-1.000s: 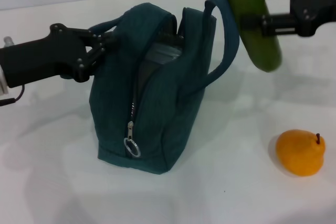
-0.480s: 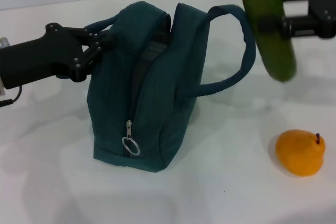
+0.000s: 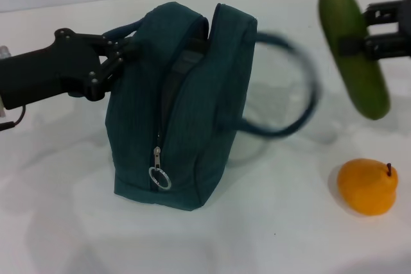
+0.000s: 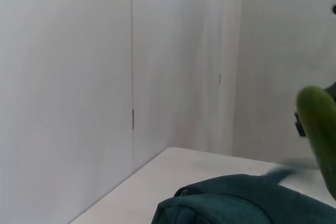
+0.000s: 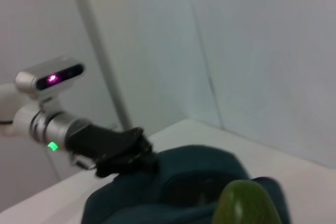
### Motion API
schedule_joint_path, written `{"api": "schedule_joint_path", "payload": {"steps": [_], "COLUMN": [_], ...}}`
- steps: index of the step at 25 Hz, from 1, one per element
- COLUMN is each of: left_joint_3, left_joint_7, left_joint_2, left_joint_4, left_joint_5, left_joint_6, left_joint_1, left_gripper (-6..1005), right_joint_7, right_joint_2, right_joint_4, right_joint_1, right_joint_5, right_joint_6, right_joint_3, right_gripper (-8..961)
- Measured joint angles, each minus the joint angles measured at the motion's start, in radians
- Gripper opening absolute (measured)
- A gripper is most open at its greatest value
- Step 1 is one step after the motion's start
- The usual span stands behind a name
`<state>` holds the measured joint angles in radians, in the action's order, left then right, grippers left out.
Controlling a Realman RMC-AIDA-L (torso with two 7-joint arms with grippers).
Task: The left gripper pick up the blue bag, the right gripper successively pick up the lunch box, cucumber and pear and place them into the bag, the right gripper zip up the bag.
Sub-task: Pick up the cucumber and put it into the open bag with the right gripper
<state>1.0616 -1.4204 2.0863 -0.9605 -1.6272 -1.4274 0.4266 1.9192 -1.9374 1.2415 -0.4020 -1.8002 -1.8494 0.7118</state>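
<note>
The blue bag (image 3: 192, 126) stands upright mid-table, its top zipper open, ring pull (image 3: 160, 178) low on the front. My left gripper (image 3: 117, 52) is shut on the bag's left side. The bag's right handle (image 3: 292, 88) hangs loose to the right, blurred. My right gripper (image 3: 371, 30), at the upper right, is shut on the cucumber (image 3: 353, 49), held nearly upright in the air well right of the bag. The pear (image 3: 367, 186) lies on the table below it. The lunch box is hidden. The wrist views show the bag (image 4: 236, 203) (image 5: 173, 192), cucumber (image 4: 317, 129) (image 5: 244, 203) and left gripper (image 5: 123, 153).
The white table (image 3: 276, 235) runs to a pale wall at the back. A camera housing with a purple light (image 5: 50, 80) sits on the left arm's wrist. Bare tabletop lies between the bag and the pear.
My right gripper has carried the cucumber to the right, away from the bag's opening. The bag's right handle has swung out and down. The left gripper and pear stayed put.
</note>
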Motion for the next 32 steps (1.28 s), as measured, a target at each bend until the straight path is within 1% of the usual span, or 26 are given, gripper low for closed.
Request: {"api": "schedule_joint_path", "payload": {"steps": [3,4,6,8,10,13,16,19,22,24,25,27,30,32], "left_joint_3": [0.000,0.000,0.000,0.000,0.000,0.004,0.008,0.009,0.012,0.013,0.013,0.014,0.019,0.020], "left_joint_7": [0.002,0.002,0.002,0.003,0.005,0.014,0.017,0.025,0.030,0.031,0.031,0.031,0.031,0.032], "left_joint_2": [0.000,0.000,0.000,0.000,0.000,0.002,0.001,0.001,0.002,0.002,0.003,0.003,0.003,0.003], "left_joint_4": [0.002,0.001,0.000,-0.001,-0.001,-0.002,-0.002,-0.002,-0.003,-0.001,0.002,0.003,0.003,0.004], "left_joint_5": [0.000,0.000,0.000,0.000,0.000,0.003,0.027,0.048,0.051,0.052,0.052,0.052,0.052,0.052], "left_joint_6": [0.002,0.002,0.002,0.002,0.001,-0.002,-0.002,-0.003,-0.004,-0.004,-0.004,-0.004,-0.004,-0.004], "left_joint_1": [0.001,0.001,0.000,0.003,0.005,0.008,0.008,0.009,0.010,0.010,0.011,0.011,0.011,0.012], "left_gripper": [47,47,47,47,47,47,47,47,47,46,46,46,46,46], "right_joint_7": [-0.003,-0.007,-0.016,-0.028,-0.044,-0.094,-0.168,-0.187,-0.223,-0.264,-0.275,-0.311,-0.373,-0.411], "right_joint_2": [-0.001,-0.004,-0.008,-0.011,-0.012,-0.017,-0.029,-0.035,-0.031,-0.034,-0.037,-0.055,-0.077,-0.082], "right_joint_4": [0.001,0.001,-0.007,-0.027,-0.068,-0.157,-0.264,-0.356,-0.446,-0.507,-0.520,-0.550,-0.569,-0.600], "right_joint_1": [0.010,0.011,0.011,0.012,0.008,-0.019,-0.075,-0.141,-0.211,-0.257,-0.269,-0.298,-0.311,-0.318], "right_joint_5": [0.010,0.026,0.062,0.121,0.207,0.329,0.399,0.393,0.372,0.367,0.367,0.367,0.372,0.391], "right_joint_6": [-0.019,-0.037,-0.062,-0.080,-0.094,-0.104,-0.092,-0.065,-0.024,0.018,0.028,0.062,0.091,0.101], "right_joint_3": [-0.072,-0.120,-0.180,-0.215,-0.212,-0.177,-0.134,-0.103,-0.045,0.003,0.016,0.060,0.116,0.147], "right_gripper": [625,625,625,625,625,625,625,626,626,626,626,626,625,624]}}
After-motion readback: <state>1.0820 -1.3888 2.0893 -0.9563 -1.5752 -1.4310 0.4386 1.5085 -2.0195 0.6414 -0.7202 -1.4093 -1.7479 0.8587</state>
